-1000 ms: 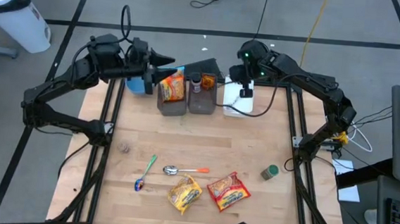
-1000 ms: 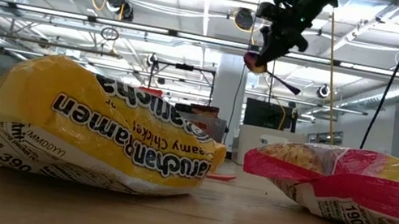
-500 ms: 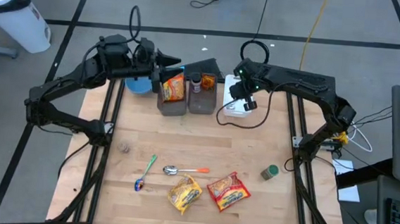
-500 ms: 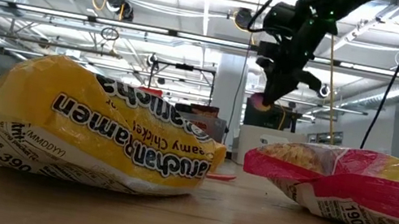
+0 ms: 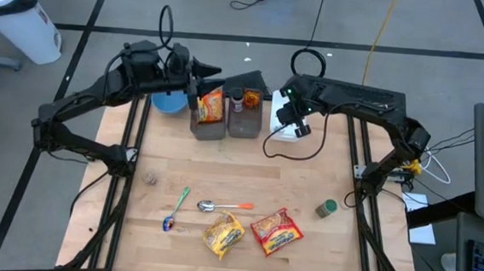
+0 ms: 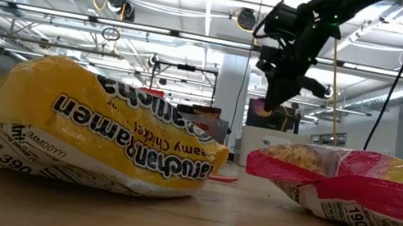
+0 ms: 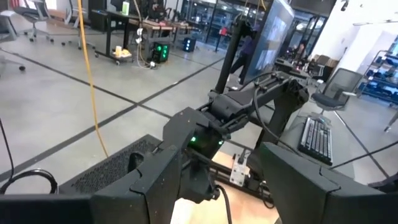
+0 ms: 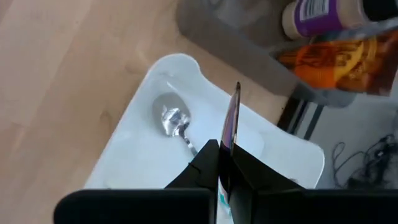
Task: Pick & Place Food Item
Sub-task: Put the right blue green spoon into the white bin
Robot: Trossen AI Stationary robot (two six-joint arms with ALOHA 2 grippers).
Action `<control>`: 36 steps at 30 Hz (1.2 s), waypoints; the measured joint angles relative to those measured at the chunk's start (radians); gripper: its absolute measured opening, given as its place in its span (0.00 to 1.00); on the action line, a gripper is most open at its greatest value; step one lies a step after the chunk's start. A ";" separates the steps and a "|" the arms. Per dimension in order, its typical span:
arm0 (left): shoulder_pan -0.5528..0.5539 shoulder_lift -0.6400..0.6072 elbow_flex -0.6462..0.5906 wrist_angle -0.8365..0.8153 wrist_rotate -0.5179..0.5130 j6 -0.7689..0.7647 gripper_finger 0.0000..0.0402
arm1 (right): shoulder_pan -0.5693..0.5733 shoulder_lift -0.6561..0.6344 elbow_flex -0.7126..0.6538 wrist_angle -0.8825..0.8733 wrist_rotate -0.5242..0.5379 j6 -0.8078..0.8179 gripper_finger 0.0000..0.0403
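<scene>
Right gripper [image 5: 299, 126] is shut on a thin flat utensil [image 8: 234, 115], clamped edge-on between the fingers. What kind of utensil it is cannot be told. It is held directly over the white tray [image 8: 140, 168], where a spoon [image 8: 172, 122] already lies just below the fingertips. The hold over the tray is judged to be for dropping the utensil in with the other cutlery.

Left gripper [image 5: 201, 90] is open, fingers well apart, with nothing seen between them in the wrist view. It hangs high above the bin [image 5: 208, 130], where an orange ramen pack [image 5: 210, 107] is stood on end. The pack is judged as placed there, or about to be taken; which cannot be told.

Two more ramen packs, yellow [image 5: 223, 234] and red [image 5: 276, 230], lie flat on the table, well apart from both grippers, judged not yet handled.
</scene>
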 joint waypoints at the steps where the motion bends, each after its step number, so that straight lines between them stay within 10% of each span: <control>1: 0.000 0.000 0.000 0.000 0.000 0.000 0.57 | 0.006 0.000 -0.014 0.013 0.003 -0.002 0.01; 36: -0.002 -0.001 0.000 -0.003 0.071 -0.043 0.57 | 0.115 0.001 -0.182 0.260 0.017 0.096 0.01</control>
